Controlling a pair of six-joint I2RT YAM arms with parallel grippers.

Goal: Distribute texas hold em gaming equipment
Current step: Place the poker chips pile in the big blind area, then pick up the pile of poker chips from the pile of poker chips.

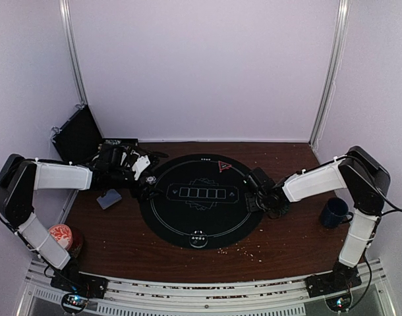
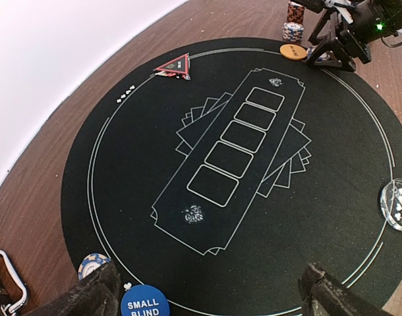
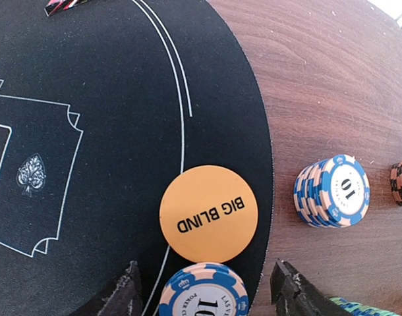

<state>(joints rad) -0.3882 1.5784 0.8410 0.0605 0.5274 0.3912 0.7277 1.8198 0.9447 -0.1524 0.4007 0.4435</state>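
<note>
Hovering at the mat's [image 3: 89,99] right edge, the right claw [image 3: 206,270] sits released astride a blue chip [image 3: 202,297] beside the orange Big Blind button [image 3: 208,213]; the left claw [image 2: 213,273] gapes wide above the Small Blind button [image 2: 144,304].

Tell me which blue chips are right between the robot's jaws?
The blue chip on the mat, next to the orange BIG BLIND button, sits between the right jaws. The other blue stack stands apart on bare wood.

"BIG BLIND" on orange button [image 3: 208,213], "SMALL BLIND" on blue button [image 2: 144,304]
</note>
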